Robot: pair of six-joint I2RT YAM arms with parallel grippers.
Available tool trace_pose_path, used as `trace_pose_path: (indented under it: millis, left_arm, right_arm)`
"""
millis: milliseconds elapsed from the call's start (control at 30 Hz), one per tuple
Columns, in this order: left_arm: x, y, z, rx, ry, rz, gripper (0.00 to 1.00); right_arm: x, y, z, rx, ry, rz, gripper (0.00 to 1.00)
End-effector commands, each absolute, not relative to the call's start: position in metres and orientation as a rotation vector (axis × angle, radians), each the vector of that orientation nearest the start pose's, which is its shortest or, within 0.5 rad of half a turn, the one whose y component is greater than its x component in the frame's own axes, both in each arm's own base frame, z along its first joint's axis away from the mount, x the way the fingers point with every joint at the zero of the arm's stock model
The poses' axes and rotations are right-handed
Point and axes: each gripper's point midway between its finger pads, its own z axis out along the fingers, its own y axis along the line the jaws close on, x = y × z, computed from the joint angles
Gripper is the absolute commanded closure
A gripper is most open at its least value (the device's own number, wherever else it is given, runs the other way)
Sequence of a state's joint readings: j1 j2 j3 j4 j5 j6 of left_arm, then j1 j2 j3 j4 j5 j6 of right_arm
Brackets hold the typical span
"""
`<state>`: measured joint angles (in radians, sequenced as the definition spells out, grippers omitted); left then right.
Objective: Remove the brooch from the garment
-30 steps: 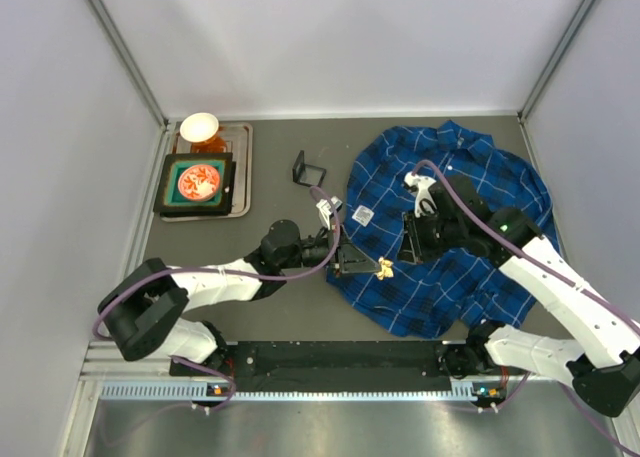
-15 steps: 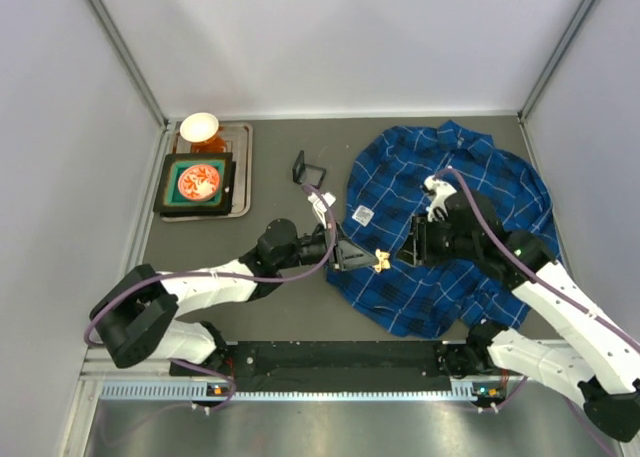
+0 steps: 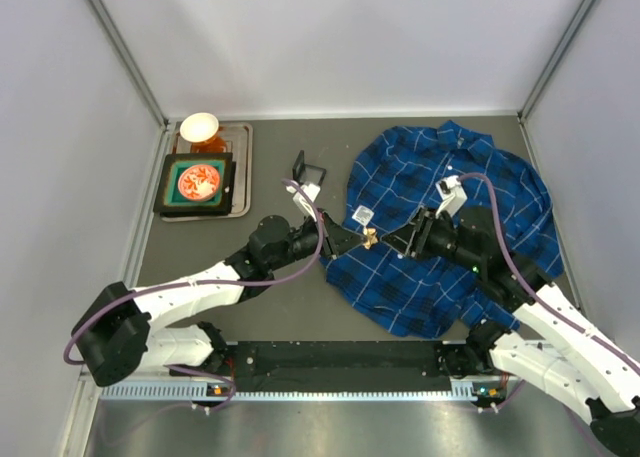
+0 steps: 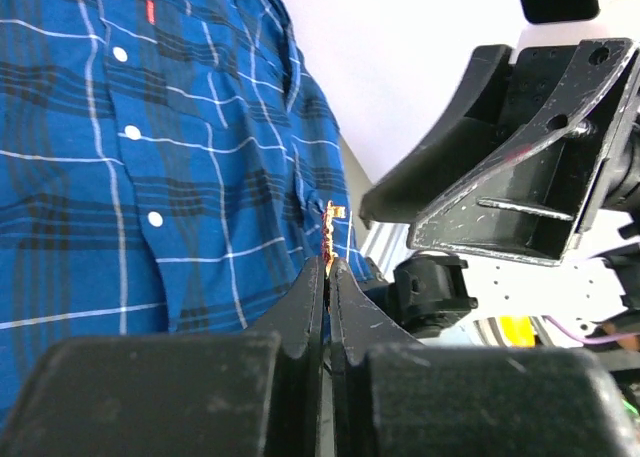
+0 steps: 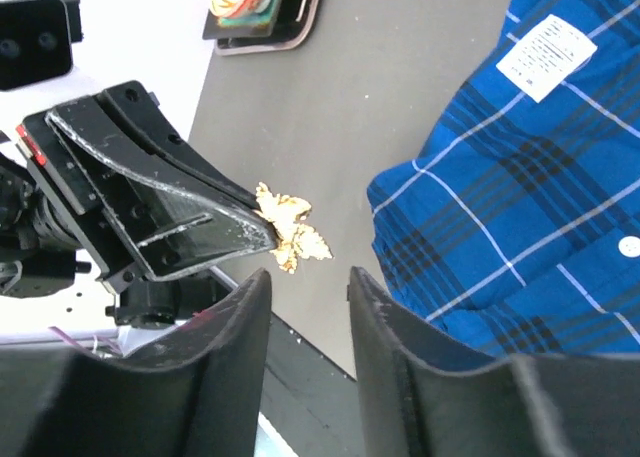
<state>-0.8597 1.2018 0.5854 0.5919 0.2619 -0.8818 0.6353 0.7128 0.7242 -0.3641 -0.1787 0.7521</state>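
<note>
The brooch [image 5: 290,232], a small golden ornament, is pinched at the tip of my left gripper [image 3: 362,241], which is shut on it. It hangs above the left side of the garment [image 3: 455,192], a dark-blue plaid shirt spread at the right. In the left wrist view the brooch [image 4: 333,235] shows edge-on just past the closed left gripper [image 4: 328,269]. My right gripper [image 5: 308,277] is open and empty. It faces the brooch from the right, a short way off; in the top view the right gripper [image 3: 408,243] hovers over the shirt.
A metal tray [image 3: 241,172] at the far left carries a white bowl [image 3: 199,127] and a green-framed dish [image 3: 198,183]. A small black object [image 3: 306,167] lies beside the shirt's collar. A white printed label [image 5: 547,50] sits on the shirt.
My left gripper has carried the brooch up and toward the far side, still over the shirt. The right gripper has opened and swung to face the brooch.
</note>
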Motion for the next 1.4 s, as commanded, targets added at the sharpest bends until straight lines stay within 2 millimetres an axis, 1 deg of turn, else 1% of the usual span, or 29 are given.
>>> trace_pose_path:
  millis: [0,67,100,200,333,400,633,800,967,1067,1100,1167,1200,1367]
  left_arm:
    - [0.213,-0.343,0.263,0.215,1.727,-1.425,1.00]
    - [0.214,-0.343,0.262,0.213,1.736,-1.423,1.00]
    - [0.214,-0.344,0.263,0.213,1.735,-1.426,1.00]
    - [0.214,-0.344,0.263,0.213,1.738,-1.424,1.00]
    - [0.214,-0.345,0.263,0.211,1.739,-1.427,1.00]
    - [0.214,-0.344,0.264,0.209,1.739,-1.426,1.00]
    - [0.216,-0.345,0.265,0.192,1.741,-1.432,1.00]
    - [0.216,-0.347,0.265,0.189,1.746,-1.444,1.00]
    - [0.215,-0.348,0.263,0.181,1.753,-1.453,1.00]
    - [0.215,-0.348,0.266,0.179,1.748,-1.461,1.00]
    - [0.216,-0.348,0.264,0.173,1.754,-1.454,1.00]
    - [0.217,-0.346,0.263,0.154,1.767,-1.448,1.00]
    - [0.216,-0.346,0.264,0.152,1.765,-1.451,1.00]
    - [0.212,-0.351,0.264,0.142,1.782,-1.510,1.00]
  right_arm:
    - [0.205,0.228,0.275,-0.034,1.950,1.101,0.69]
    - [0.209,0.232,0.274,-0.047,1.957,1.078,0.76]
    - [0.212,0.235,0.274,-0.049,1.969,1.071,0.77]
    - [0.215,0.239,0.276,-0.048,1.968,1.054,0.77]
    - [0.220,0.242,0.268,-0.041,1.999,1.027,0.77]
    - [0.220,0.243,0.265,-0.046,2.006,1.027,0.77]
    - [0.217,0.249,0.260,-0.052,2.025,1.037,0.82]
    - [0.214,0.255,0.255,-0.063,2.042,1.057,0.83]
    - [0.213,0.259,0.254,-0.059,2.037,1.083,0.84]
    - [0.212,0.260,0.253,-0.061,2.040,1.087,0.88]
    - [0.212,0.260,0.253,-0.061,2.042,1.086,0.91]
    - [0.212,0.260,0.255,-0.060,2.035,1.088,0.94]
    - [0.212,0.260,0.255,-0.064,2.035,1.087,0.96]
    - [0.212,0.264,0.257,-0.096,2.033,1.088,1.00]
